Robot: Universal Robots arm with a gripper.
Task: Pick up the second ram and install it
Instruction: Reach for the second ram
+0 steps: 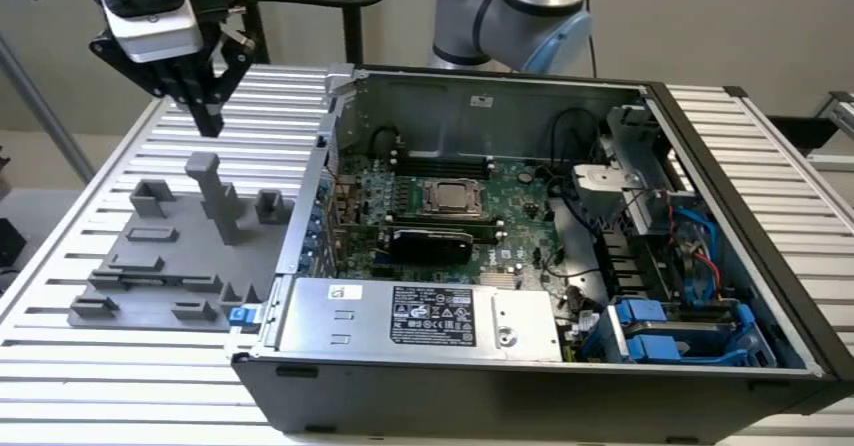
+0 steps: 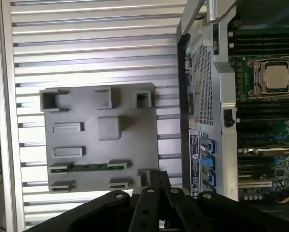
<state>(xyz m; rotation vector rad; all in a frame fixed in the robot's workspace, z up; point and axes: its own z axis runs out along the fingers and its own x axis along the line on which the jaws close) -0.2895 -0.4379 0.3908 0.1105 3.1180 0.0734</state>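
One slatted metal bench (image 1: pixel 781 181) carried everything. On it sat one open black computer case (image 1: pixel 534 391), holding one green motherboard (image 1: pixel 514 206) with a single silver processor (image 1: pixel 454 198) and one grey power supply (image 1: pixel 521 316), whose white and black labels (image 1: pixel 434 316) bore print too fine for me to read. Beside the case, toward the exterior view's left, lay one grey tray (image 2: pixel 134 140). The second ram (image 2: pixel 88 167), the only green stick there, stood on its long edge in two holder blocks near the tray's edge. The one gripper (image 1: pixel 210 124) hung well above the tray, jaws together and empty
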